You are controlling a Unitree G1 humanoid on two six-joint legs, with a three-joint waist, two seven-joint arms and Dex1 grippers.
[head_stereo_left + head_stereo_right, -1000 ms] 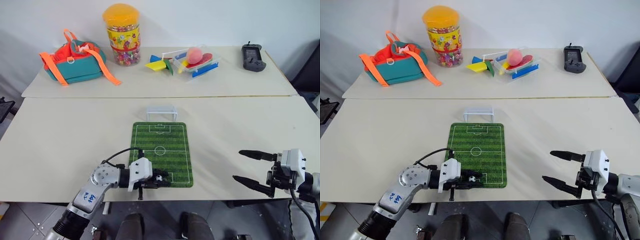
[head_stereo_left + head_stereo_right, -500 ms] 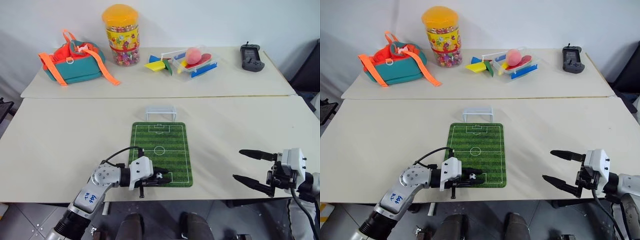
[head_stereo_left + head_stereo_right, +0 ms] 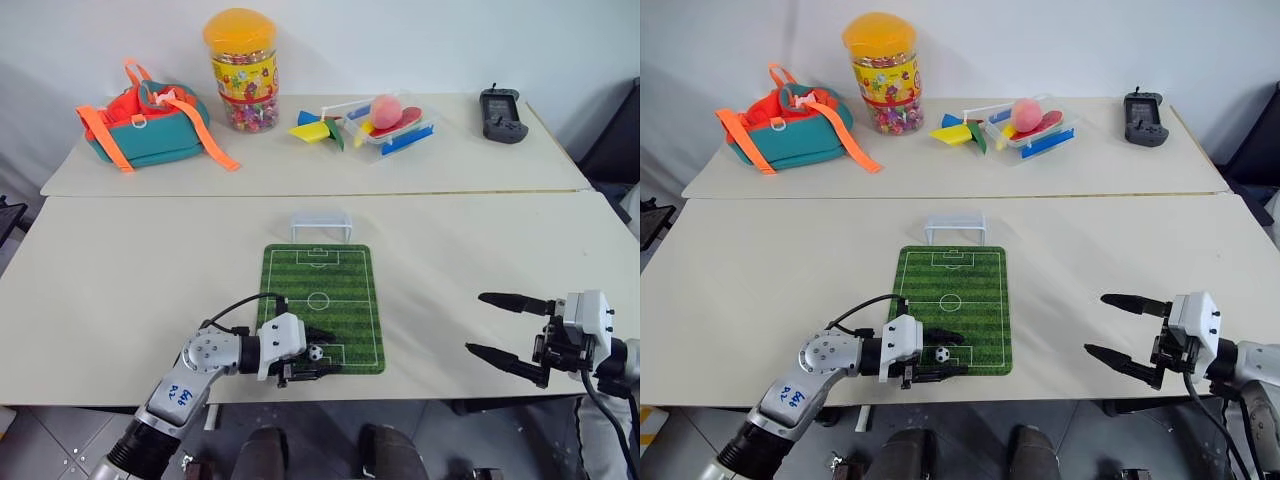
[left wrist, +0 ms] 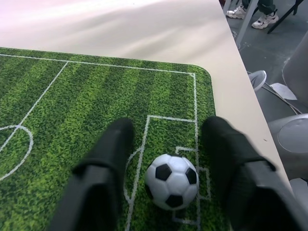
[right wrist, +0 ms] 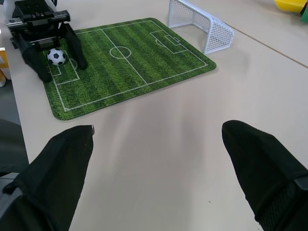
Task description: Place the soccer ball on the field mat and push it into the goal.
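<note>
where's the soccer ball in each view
Left eye view: soccer ball low, left of centre, at the field mat's near end.
Right eye view: same spot.
Left wrist view: bottom centre, between the open left gripper's jaws.
Right wrist view: upper left.
Shared landmark: the mat's white penalty-box lines.

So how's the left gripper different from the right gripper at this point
The left gripper sits low over the field mat, its open fingers on either side of the soccer ball, which rests on the mat; the right gripper hangs off the mat over the table's near edge with nothing between its fingers. The left points across toward the right; the right points back toward the mat. Both are open.
</note>
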